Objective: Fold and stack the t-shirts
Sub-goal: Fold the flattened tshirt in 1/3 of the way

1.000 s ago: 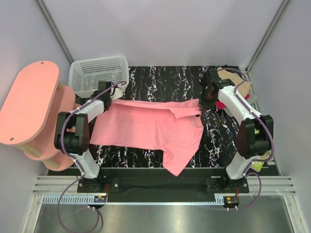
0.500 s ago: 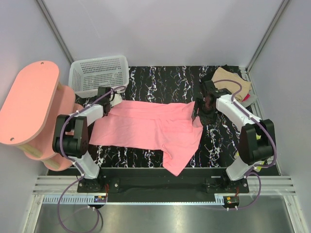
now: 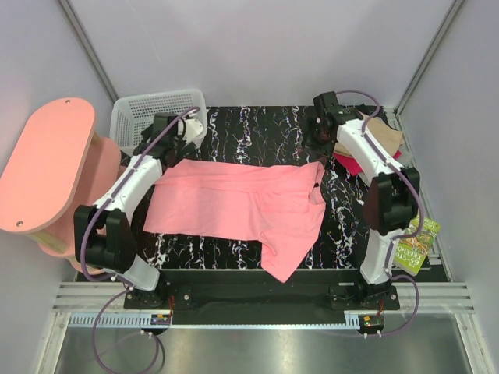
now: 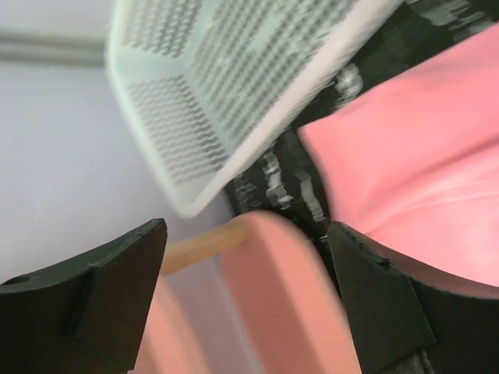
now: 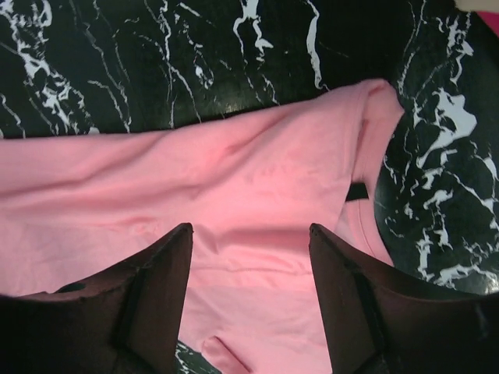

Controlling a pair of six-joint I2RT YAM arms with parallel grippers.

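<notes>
The left end effector [image 4: 248, 234] stands wide open and holds nothing. It hangs above the far left corner of the pink shirt [image 3: 242, 202], just beside the basket [image 3: 156, 109], and the stool [image 3: 47, 164] shows between its fingers. The right end effector [image 5: 249, 230] is also open and empty, above the shirt's far right corner. The pink shirt lies spread across the desk [image 3: 265, 128], one corner trailing toward the near edge. A folded tan shirt [image 3: 386, 136] and a red shirt [image 3: 351, 165] sit beside the right arm, with a green book [image 3: 417, 241] near its base.
</notes>
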